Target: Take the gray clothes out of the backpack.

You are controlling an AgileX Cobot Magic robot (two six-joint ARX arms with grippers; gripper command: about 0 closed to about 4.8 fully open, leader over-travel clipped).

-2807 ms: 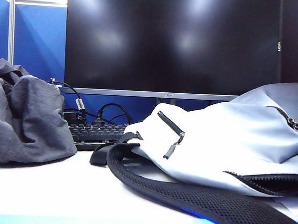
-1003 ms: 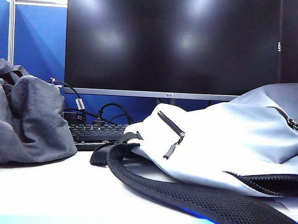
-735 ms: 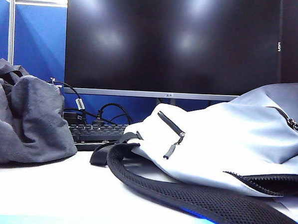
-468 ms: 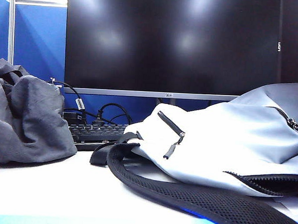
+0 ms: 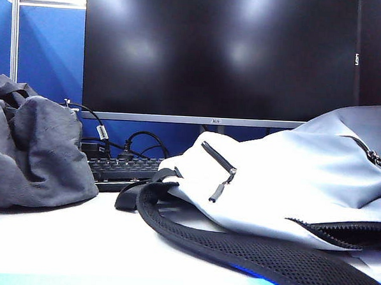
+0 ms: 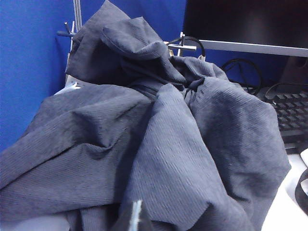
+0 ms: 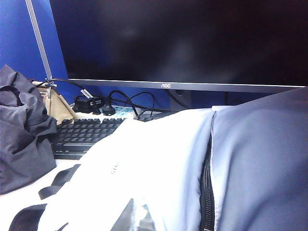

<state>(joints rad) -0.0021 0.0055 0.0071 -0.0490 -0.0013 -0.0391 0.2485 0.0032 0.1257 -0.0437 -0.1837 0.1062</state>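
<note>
Gray clothes [image 5: 33, 153] sit heaped on the worktop [image 5: 76, 245], left of the backpack [image 5: 291, 180] and clear of it, so removal looks done. Next move, if any: just let go, retreat and stay off the bundle. Left end effector [image 6: 136, 217] is nearly shut, most likely on a pinch of the clothes; right end effector [image 7: 130, 214] is clenched and empty over the backpack. Both show only as slivers at the frame edge. The backpack's interior is hidden and its right side cut off.

The clothes [image 5: 33, 150], a dark charcoal bundle of creased, faintly ribbed fabric, sit heaped on the table at far left, out of the backpack [image 5: 291, 180]. The pale silvery backpack lies on its side at right, well apart, its black mesh strap curving toward the near edge.
</note>
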